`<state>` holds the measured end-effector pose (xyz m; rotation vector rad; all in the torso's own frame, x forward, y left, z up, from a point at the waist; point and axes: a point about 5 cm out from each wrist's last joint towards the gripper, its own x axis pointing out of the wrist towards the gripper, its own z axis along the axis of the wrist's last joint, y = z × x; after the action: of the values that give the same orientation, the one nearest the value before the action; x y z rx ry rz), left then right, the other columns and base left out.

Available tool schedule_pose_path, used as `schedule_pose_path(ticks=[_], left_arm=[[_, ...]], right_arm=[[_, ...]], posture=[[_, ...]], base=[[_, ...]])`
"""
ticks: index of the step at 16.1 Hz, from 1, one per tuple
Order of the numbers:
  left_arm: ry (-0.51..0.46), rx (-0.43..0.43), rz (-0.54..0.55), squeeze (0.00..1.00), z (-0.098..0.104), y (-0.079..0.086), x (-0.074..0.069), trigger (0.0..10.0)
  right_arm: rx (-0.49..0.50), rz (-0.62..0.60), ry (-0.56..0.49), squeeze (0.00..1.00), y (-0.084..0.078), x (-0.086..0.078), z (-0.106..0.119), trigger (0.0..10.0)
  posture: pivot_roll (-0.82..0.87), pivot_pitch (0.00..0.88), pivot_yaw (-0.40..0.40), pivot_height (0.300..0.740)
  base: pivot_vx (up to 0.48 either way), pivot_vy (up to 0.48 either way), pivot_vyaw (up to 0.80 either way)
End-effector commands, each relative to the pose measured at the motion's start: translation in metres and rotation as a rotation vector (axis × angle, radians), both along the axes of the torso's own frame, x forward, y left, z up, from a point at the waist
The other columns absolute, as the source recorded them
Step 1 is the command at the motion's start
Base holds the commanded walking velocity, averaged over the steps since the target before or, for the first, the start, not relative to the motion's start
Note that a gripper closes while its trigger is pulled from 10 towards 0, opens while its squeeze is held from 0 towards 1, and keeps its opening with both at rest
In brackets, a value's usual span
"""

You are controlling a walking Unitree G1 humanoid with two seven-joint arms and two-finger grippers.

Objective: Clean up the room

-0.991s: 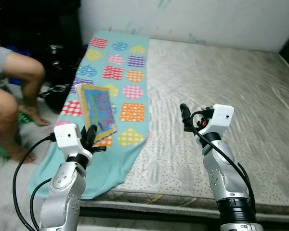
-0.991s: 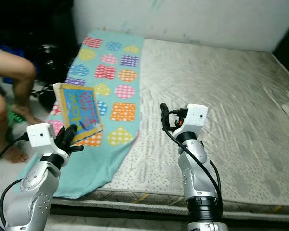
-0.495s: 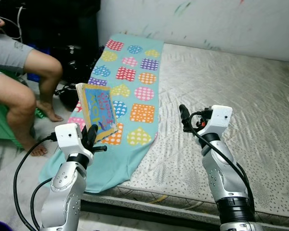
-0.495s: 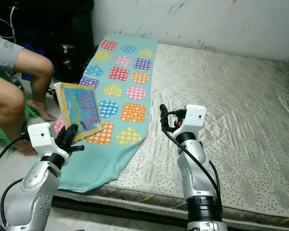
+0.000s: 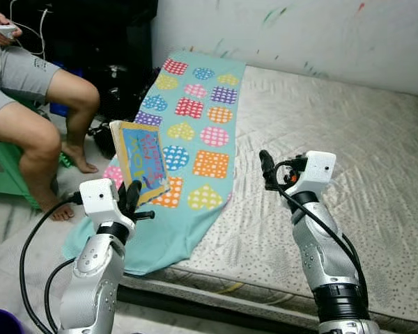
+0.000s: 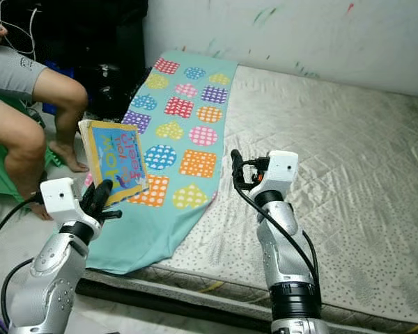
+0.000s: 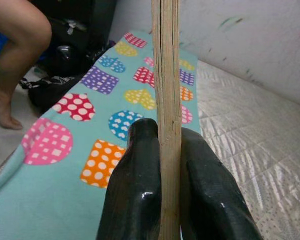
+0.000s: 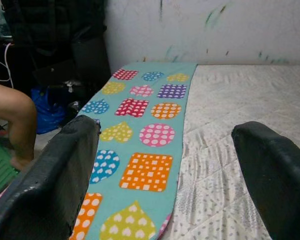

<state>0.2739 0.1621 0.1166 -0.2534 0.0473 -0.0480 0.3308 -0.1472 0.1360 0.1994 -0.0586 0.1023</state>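
Book [image 5: 141, 161] with a blue, colourful cover stands nearly upright in the air, pinched at its lower edge by the left gripper [image 5: 131, 197]. In the left wrist view the two black fingers [image 7: 140, 185] press against either side of the book's thin edge, which rises straight up between them. The book is held above the near left part of a bed, over a teal blanket [image 5: 188, 139] patterned with dotted hearts, squares and circles in pink, orange, yellow, purple and blue. This blanket lies lengthwise along the left side of a grey mattress [image 5: 348, 160], and its near end hangs over the mattress edge toward the floor.

Further right, the right gripper [image 8: 165, 165] is raised over the mattress, holding nothing, its fingers spread wide apart. It sits well apart from the book.

Left of the bed a person sits on a green stool [image 5: 1, 177], bare legs [image 5: 38, 139] and feet near the blanket's edge, with a small device [image 5: 3, 30] in hand. Dark bags [image 5: 118, 83] stand behind, against a white wall [image 5: 320, 31].
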Motion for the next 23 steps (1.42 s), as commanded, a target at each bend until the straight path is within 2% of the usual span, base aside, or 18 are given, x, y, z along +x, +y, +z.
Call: schedule_pose_path(ticks=[1,11,16,23], left_arm=[[-0.043,-0.001,-0.02,0.0,0.0071,-0.0054,0.0021,10.0],[-0.039,-0.002,-0.031,0.0,0.0066,-0.0073,0.0014,10.0],[-0.04,-0.001,-0.035,0.0,0.006,-0.0095,0.0023,10.0],[-0.064,0.019,-0.008,0.0,0.0067,-0.0087,0.0036,10.0]], right_arm=[[-0.012,-0.009,-0.002,0.0,-0.0046,0.0012,0.0009,10.0],[-0.032,-0.016,0.008,0.0,-0.0074,0.0,-0.0022,10.0],[-0.039,-0.015,0.005,0.0,-0.0076,0.0007,-0.0018,10.0],[-0.042,-0.016,0.002,0.0,-0.0084,0.0007,-0.0011,10.0]], posture=[[-0.04,0.042,-0.057,0.74],[-0.05,0.049,-0.057,0.74],[-0.05,0.049,-0.059,0.74],[-0.05,0.049,-0.059,0.74]], base=[[0.0,-0.368,0.0],[0.0,-0.339,0.0],[0.0,-0.317,-0.8],[0.0,0.0,-0.15]])
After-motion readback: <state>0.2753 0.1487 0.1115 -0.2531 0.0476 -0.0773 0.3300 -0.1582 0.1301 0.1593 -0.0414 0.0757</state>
